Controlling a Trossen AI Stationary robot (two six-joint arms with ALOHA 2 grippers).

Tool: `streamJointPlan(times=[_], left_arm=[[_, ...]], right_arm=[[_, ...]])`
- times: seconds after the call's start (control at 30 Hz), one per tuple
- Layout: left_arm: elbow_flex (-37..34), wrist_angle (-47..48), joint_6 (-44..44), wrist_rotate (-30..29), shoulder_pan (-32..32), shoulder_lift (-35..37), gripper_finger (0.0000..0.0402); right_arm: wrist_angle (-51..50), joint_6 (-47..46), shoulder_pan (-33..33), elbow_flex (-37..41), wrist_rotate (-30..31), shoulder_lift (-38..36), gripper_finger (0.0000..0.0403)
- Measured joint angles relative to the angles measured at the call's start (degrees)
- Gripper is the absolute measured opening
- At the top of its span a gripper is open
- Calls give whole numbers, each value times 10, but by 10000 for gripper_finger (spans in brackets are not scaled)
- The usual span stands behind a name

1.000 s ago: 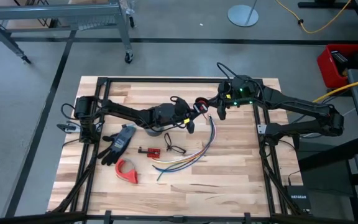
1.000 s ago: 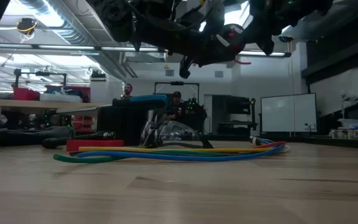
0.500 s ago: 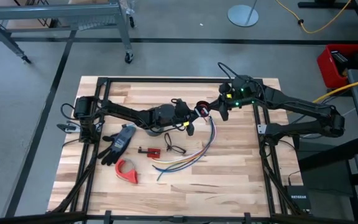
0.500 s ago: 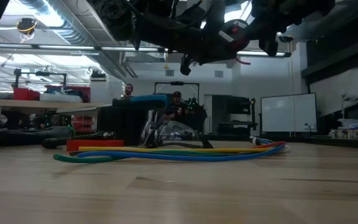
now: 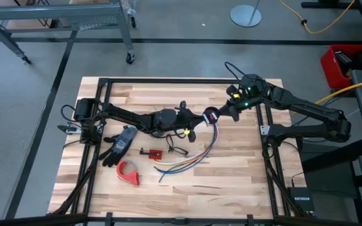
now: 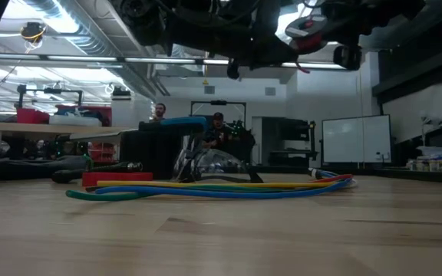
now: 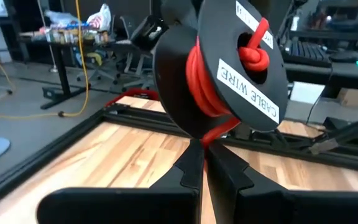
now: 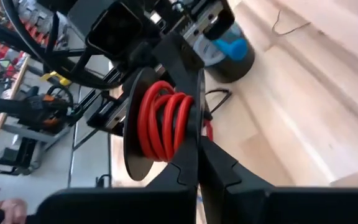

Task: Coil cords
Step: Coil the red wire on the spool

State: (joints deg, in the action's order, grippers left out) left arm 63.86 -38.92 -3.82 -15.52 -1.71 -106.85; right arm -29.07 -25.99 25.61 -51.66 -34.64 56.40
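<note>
Hanging above the table's middle, a black spool (image 5: 210, 115) wound with the red wire (image 8: 161, 120) is pinched at its rim by the closed right gripper, while the closed left gripper (image 5: 192, 122) pinches the wire coming off it.

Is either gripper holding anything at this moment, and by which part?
Both hold the black spool of red wire, raised above the table: the left gripper pinches the wire and the right gripper the spool's flange edge.

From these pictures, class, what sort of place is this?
Probably a robotics lab or workshop: a wooden table in a black frame, a whiteboard and cluttered benches behind.
</note>
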Motion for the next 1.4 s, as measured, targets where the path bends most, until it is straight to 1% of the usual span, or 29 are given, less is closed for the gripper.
streamJointPlan(times=[0.2,0.27,0.37,0.5,0.77,0.87,1.0,1.13,1.27,1.4], left_arm=[[0,-1,26,0,4,0,5],[0,-10,33,-11,3,0,5],[0,-17,42,-15,0,0,5],[0,-41,40,-7,2,0,5],[0,-43,52,-6,1,0,5],[0,-62,52,-16,2,0,5],[0,-87,52,-20,1,2,5],[0,-69,75,-25,3,21,5],[0,-40,120,-41,6,62,5],[0,-26,127,-42,10,92,5]], right_arm=[[-42,2,0,0,-25,-4,1],[-70,6,-1,0,-55,-4,1],[-76,8,-2,0,-80,-4,1],[-70,9,-1,0,-74,-4,1],[-70,25,-1,0,-75,-4,1],[-70,35,-1,0,-61,-4,1],[-70,47,-1,0,-18,-4,1],[-70,60,-1,0,29,-4,1],[-70,74,-1,0,69,-4,1],[-55,96,-1,0,136,-3,1]])
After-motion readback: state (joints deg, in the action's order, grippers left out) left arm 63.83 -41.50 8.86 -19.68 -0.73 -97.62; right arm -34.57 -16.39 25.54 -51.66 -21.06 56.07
